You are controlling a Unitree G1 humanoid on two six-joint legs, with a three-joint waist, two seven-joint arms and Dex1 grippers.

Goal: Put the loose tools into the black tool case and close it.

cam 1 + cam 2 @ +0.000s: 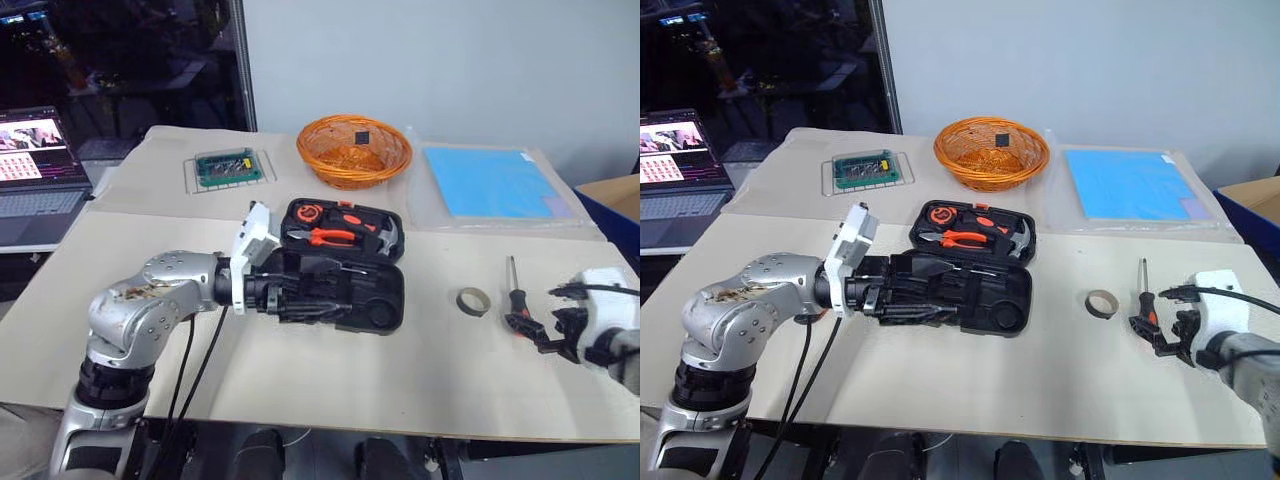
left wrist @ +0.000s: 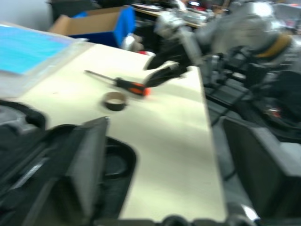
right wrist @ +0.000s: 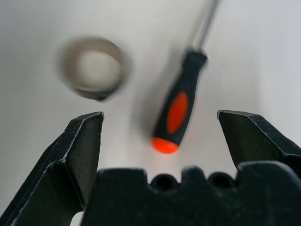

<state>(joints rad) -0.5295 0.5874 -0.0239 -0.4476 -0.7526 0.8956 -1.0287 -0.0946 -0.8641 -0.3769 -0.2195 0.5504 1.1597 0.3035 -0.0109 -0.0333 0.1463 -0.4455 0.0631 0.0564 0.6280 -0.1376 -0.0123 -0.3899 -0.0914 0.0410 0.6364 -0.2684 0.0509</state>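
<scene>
Step in hand: picking the screwdriver [image 3: 178, 108] off the table [image 1: 400, 370] with the right gripper [image 3: 160, 136].
Right gripper: spread wide, holding nothing, poised just short of the handle butt.
Left gripper [image 2: 164, 160]: parted and holding nothing, above the near half of the black tool case [image 1: 340, 265].
Screwdriver place: lying flat to the right of the case, tape roll [image 1: 473, 300] just beside it.
Long axis: running away from the robot, shaft tip far, orange-and-black handle near.
Doing it well: straddling the handle across its width, fingers square to the axis, closing on the thick part, clear of the roll.
Case: open in mid-table, pliers and hammer seated in the far half.
</scene>
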